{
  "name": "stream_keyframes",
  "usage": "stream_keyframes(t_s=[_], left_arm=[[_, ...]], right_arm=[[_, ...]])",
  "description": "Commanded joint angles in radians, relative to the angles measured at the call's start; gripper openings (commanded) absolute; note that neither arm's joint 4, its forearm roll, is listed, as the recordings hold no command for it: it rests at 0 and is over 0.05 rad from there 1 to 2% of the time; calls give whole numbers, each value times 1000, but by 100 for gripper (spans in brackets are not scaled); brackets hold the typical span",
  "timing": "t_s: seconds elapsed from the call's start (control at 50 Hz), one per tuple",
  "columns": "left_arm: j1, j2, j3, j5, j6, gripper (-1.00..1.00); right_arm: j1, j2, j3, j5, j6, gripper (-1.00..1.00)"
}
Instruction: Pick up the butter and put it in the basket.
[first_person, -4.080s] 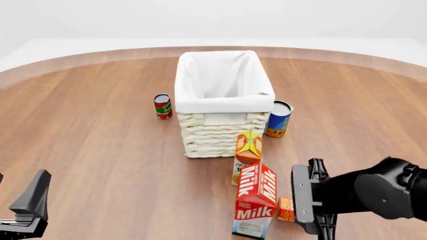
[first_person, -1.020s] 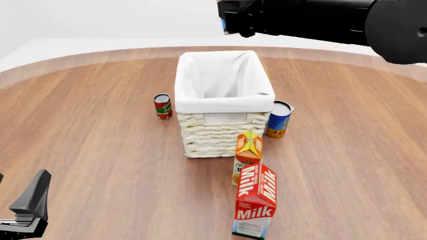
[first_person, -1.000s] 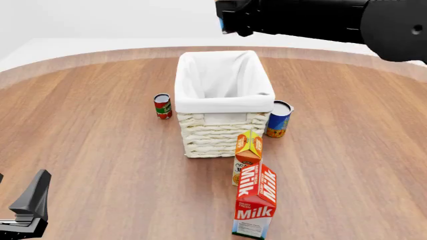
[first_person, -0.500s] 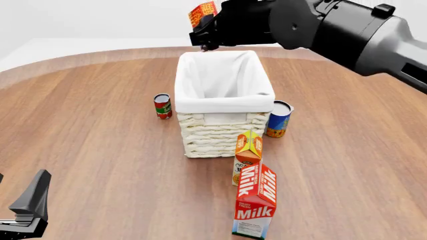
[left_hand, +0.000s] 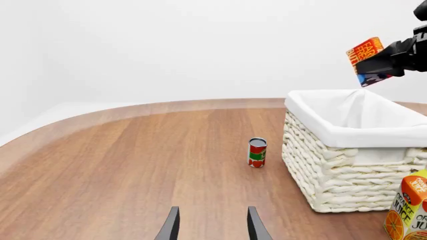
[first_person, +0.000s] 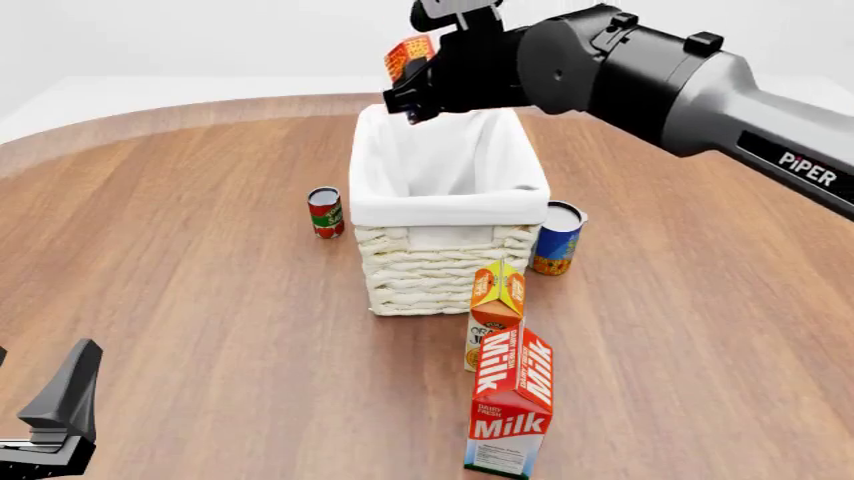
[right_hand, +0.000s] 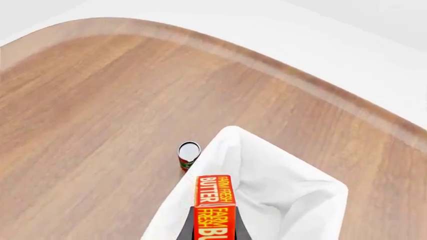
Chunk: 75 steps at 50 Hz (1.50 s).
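Note:
The butter, a small red-and-orange box, hangs in the air over the far left corner of the basket. My right gripper is shut on it. In the right wrist view the butter sits between the two dark fingers, above the basket's white cloth rim. The left wrist view shows the butter held above the basket. My left gripper rests open at the near left of the table, its fingers holding nothing.
A red can stands left of the basket and a blue can right of it. In front of the basket stand an orange juice carton and a tall red milk carton. Wooden tabletop lies all around.
The butter, earlier on the table by the milk carton, has been lifted by my right gripper. Over the last half second it came lower, toward the basket's rim. My left arm has stayed still.

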<state>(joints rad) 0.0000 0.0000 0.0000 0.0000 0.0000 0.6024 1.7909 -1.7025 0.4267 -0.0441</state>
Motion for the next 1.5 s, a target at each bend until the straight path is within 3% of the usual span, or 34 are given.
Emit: stream_keyframes(t_s=[0.02, 1.5], left_arm=[[0, 0, 0, 0, 0, 100], [0, 0, 0, 0, 0, 100]], right_arm=[[-10, 25, -11, -16, 5, -100], [-79, 184, -90, -16, -12, -100]])
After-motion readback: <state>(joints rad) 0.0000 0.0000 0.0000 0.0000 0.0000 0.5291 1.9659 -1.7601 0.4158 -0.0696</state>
